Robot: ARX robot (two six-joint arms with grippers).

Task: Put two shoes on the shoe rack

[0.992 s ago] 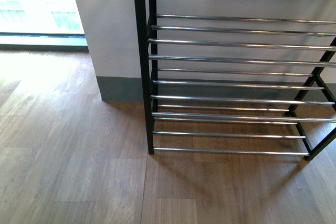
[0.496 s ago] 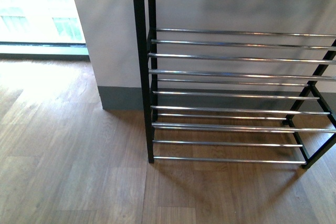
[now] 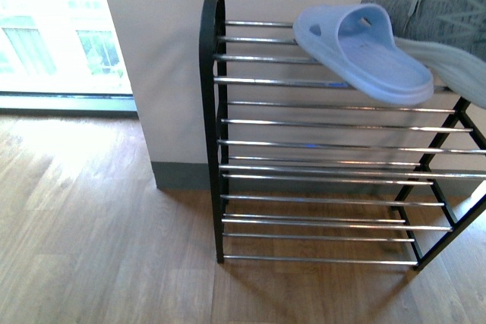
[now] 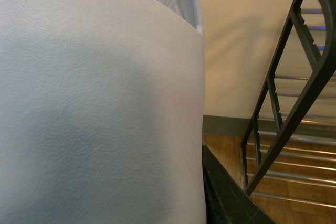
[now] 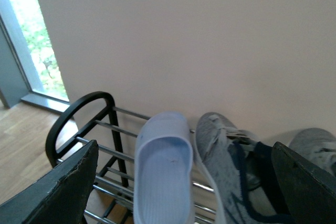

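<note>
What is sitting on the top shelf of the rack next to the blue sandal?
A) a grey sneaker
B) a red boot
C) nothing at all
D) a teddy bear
A: on the top shelf of the shoe rack, a grey sneaker with laces lies right beside the pale blue sandal; the right wrist view shows them side by side too.

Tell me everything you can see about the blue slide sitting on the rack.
The slide is pale blue, smooth and rubbery, with a wide strap over an open toe and a thick sole. It lies sole-down on the top bars of the rack, angled, its front end overhanging. A grey sneaker sits right beside it, to the right.
</note>
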